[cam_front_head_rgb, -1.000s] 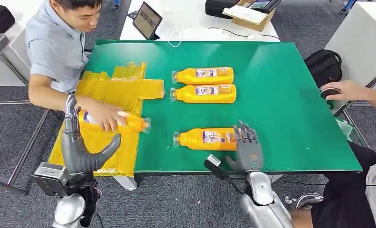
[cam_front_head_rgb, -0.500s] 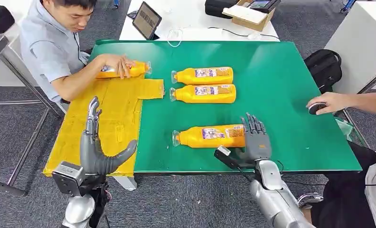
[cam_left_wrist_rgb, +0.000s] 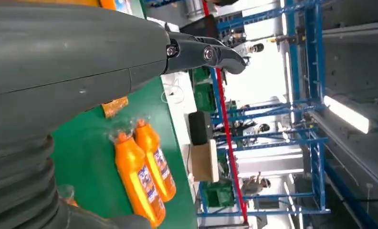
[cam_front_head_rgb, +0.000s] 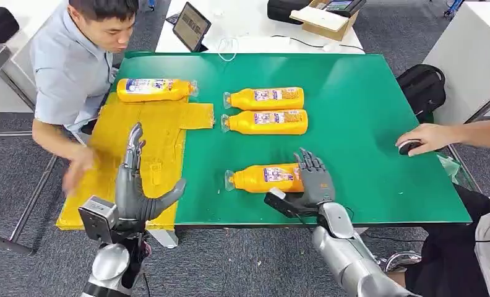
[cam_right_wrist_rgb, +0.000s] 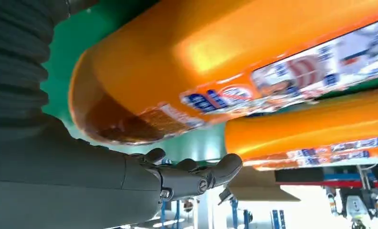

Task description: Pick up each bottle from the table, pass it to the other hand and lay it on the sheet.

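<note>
At the lower middle of the head view, the right hand (cam_front_head_rgb: pixel 315 184) is seen with its fingers spread against the base end of the near bottle (cam_front_head_rgb: pixel 266 178); the bottle is not gripped. In the right wrist view that bottle (cam_right_wrist_rgb: pixel 235 62) is cut off by the frame's edges, and the hand's fingers (cam_right_wrist_rgb: pixel 196 177) are shown extended beside its base, not wrapped around it.

At lower left, the left hand (cam_front_head_rgb: pixel 137 189) is held up over the near part of the sheet (cam_front_head_rgb: pixel 162 120), fingers apart and thumb out, with nothing in it. In the left wrist view the left part of the picture is covered by the hand's grey cover, and two bottles are seen lying side by side on the table.

Four bottles are counted in the head view, all on their sides. One (cam_front_head_rgb: pixel 154 90) lies on the far edge of the sheet at upper left. Two, (cam_front_head_rgb: pixel 265 98) and (cam_front_head_rgb: pixel 266 122), lie just beside each other on the table (cam_front_head_rgb: pixel 366 111) at centre. The fourth is the near bottle at the right hand.

A person (cam_front_head_rgb: pixel 75 62) is seated at upper left, one hand blurred over the sheet's left edge. A second person's hand (cam_front_head_rgb: pixel 423 136) rests at the table's right edge, the rest being cut off.
</note>
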### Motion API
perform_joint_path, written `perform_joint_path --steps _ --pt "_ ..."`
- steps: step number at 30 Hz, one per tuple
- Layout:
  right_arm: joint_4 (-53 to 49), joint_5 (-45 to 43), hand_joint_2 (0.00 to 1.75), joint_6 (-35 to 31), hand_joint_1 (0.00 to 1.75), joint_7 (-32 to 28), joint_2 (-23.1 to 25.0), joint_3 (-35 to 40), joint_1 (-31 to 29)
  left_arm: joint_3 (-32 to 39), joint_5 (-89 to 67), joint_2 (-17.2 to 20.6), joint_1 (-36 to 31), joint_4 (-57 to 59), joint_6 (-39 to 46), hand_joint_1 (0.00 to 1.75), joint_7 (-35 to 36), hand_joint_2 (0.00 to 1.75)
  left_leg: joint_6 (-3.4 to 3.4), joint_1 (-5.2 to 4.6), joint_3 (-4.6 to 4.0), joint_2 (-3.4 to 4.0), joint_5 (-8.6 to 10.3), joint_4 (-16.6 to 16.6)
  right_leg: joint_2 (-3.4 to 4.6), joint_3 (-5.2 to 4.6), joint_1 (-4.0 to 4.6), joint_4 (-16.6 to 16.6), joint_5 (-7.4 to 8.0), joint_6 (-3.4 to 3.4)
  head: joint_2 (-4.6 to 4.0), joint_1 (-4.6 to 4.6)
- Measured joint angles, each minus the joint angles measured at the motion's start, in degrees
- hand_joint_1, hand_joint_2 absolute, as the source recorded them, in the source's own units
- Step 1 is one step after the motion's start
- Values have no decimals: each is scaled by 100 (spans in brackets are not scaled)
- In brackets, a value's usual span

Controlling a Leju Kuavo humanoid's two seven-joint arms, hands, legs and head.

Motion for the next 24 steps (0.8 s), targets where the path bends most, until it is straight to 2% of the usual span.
perform_joint_path --steps 4,7,8,9,10,11,12,14,15,16,20,22,24 --pt "77 37 175 9 0 57 35 48 -78 -2 68 0 -30 66 -66 0 48 175 0 0 0 0 0 0 0 0 0 0 0 0 0 0" --pt "147 228 175 66 0 436 33 140 -146 -2 109 0 -29 92 -86 0 81 175 0 0 0 1 0 0 0 0 0 0 0 0 0 0" --pt "166 335 175 147 129 626 33 177 -175 -2 120 0 -28 92 -94 0 101 175 0 0 0 1 0 0 1 0 0 0 0 0 0 0" --pt "188 427 175 254 143 832 26 225 -212 0 131 0 -22 90 -129 0 140 175 0 0 1 2 0 0 1 0 0 0 0 0 0 0" --pt "214 529 175 405 150 1026 18 282 -258 0 144 0 -11 88 -142 0 177 175 0 0 2 2 0 0 1 0 0 0 0 0 0 0" --pt "243 579 175 550 152 1149 2 319 -295 0 175 0 1 85 -164 0 203 175 0 0 3 2 0 0 1 1 0 -1 0 0 0 2" --pt "267 597 175 663 145 1205 -9 354 -321 0 179 0 16 81 -184 0 217 175 0 0 4 0 0 0 0 2 0 -1 0 0 0 0" --pt "313 610 175 813 145 1213 -39 422 -342 2 181 2 47 70 -191 0 236 175 0 0 4 -1 0 0 -1 3 0 -1 0 0 0 0" --pt "328 568 175 863 138 1196 -52 435 -353 2 181 2 63 66 -191 0 236 175 0 0 6 -1 1 0 -1 5 0 -1 0 0 0 2" --pt "339 544 175 912 138 1172 -68 455 -373 4 181 2 76 59 -195 0 238 175 0 0 7 -1 1 0 0 6 0 -1 0 0 0 0" --pt "354 406 175 1025 152 1106 -138 514 -414 7 177 13 96 31 -197 0 247 175 1 0 11 -2 1 1 -1 12 -1 -1 0 0 0 0" --pt "354 230 175 1121 166 1004 -172 516 -445 9 173 26 98 31 -195 0 249 175 1 0 13 -2 1 1 -1 12 -1 -1 0 0 0 0" --pt "352 32 175 1226 166 864 -205 514 -463 11 173 28 97 31 -197 0 251 175 1 0 14 -2 1 1 -1 13 -1 -1 0 0 0 2"
